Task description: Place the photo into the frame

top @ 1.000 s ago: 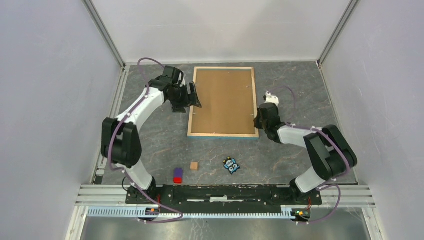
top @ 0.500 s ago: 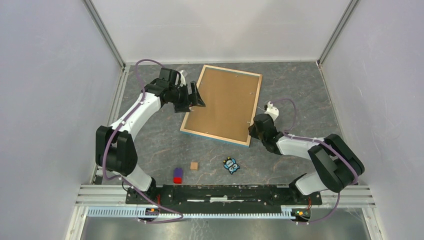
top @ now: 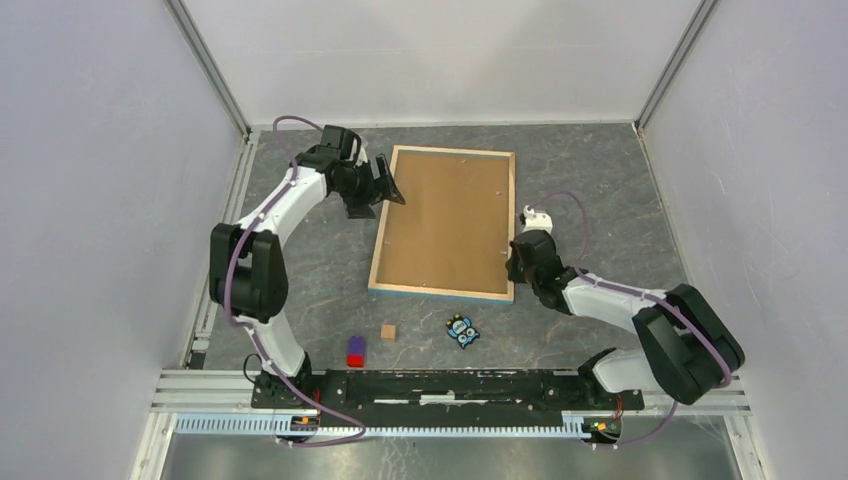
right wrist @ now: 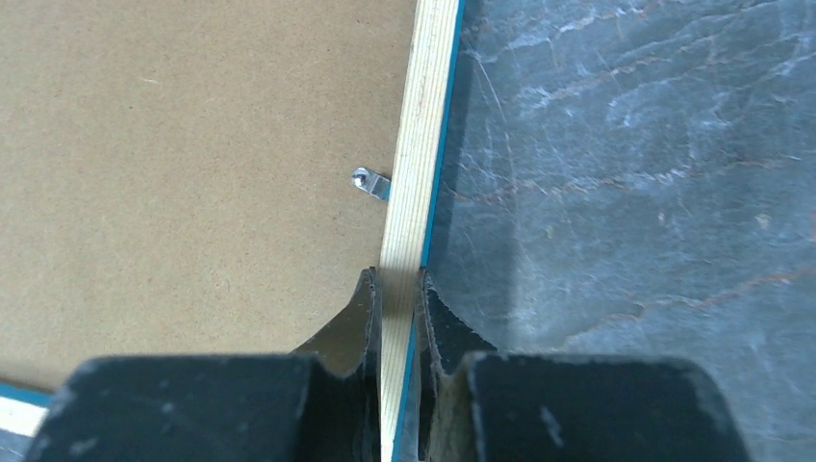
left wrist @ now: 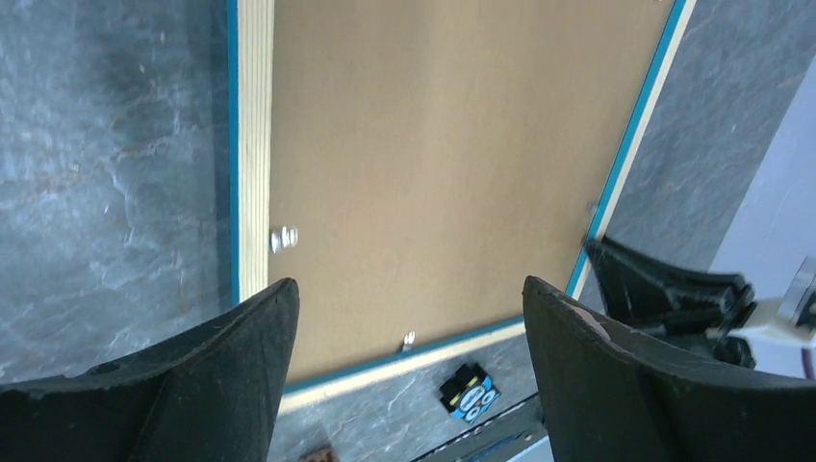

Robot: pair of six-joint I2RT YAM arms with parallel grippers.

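Wooden and thin, the frame point(right wrist: 416, 144) is probably stiff and light, best held by its rim, where the right gripper point(right wrist: 396, 279) pinches it; the left gripper point(left wrist: 409, 289) has fingers wide apart.

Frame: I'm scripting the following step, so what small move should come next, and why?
Probably lower the open left gripper onto the clip on the frame's left rim: the backing board is clipped in, and the right gripper pinches the right rim.

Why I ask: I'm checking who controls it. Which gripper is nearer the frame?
Right. The right gripper has its jaws shut on the frame, gripping its right rim. The left gripper hangs open above the frame's left edge, not touching it.
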